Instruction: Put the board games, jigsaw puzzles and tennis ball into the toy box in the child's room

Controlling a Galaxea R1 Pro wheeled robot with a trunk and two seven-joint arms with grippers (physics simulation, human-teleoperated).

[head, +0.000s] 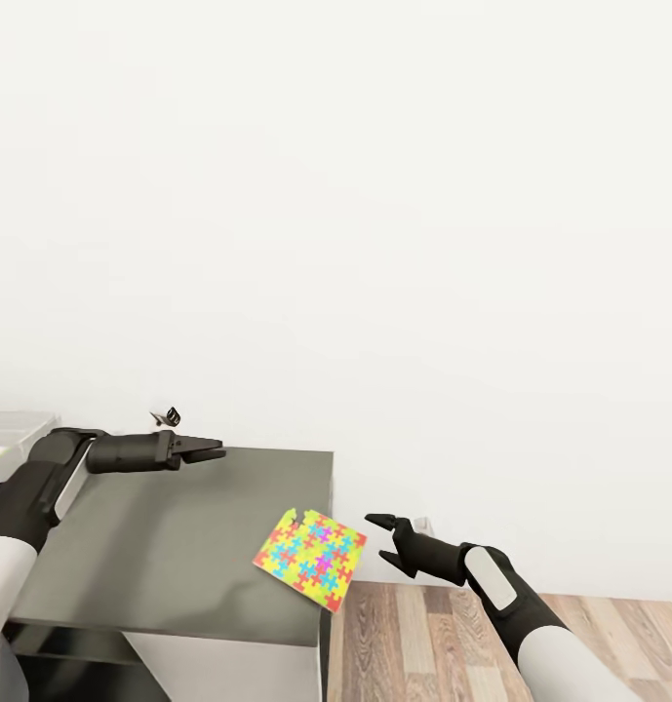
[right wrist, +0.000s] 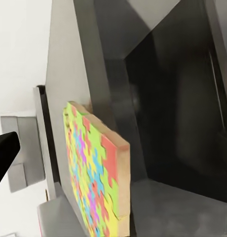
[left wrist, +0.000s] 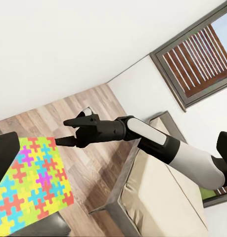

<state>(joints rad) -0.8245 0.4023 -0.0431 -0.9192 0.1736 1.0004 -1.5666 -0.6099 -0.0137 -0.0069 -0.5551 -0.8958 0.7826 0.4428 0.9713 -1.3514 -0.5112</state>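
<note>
Nearest, low on the robot's right side, the black right gripper [head: 386, 538] hangs over the wood-plank floor [head: 443, 634], just off the edge of the table. Its two fingers are spread apart with nothing between them; the left wrist view shows the same gap at the tips [left wrist: 68, 132], with the white-and-black forearm trailing back over a beige bed [left wrist: 162, 197].

Just beside that gripper, not touching it, lies the flat square jigsaw puzzle [head: 310, 559] printed with bright interlocking pieces in yellow, green, pink, orange and blue. It sits on the dark grey table top [head: 160, 546] at the near right corner, turned at an angle so that one corner sticks out past the table's edge. From the right wrist view the jigsaw puzzle [right wrist: 96, 173] shows as a thin board with a tan cardboard edge, lying flat on the grey surface.

Further back, over the table's far edge, the black left gripper [head: 215, 450] is held level, pointing to the right. Its fingers are spread wide apart and hold nothing. Beside it is a small dark object [head: 168, 417], too small to identify.

Behind everything stands a plain white wall [head: 375, 214].
</note>
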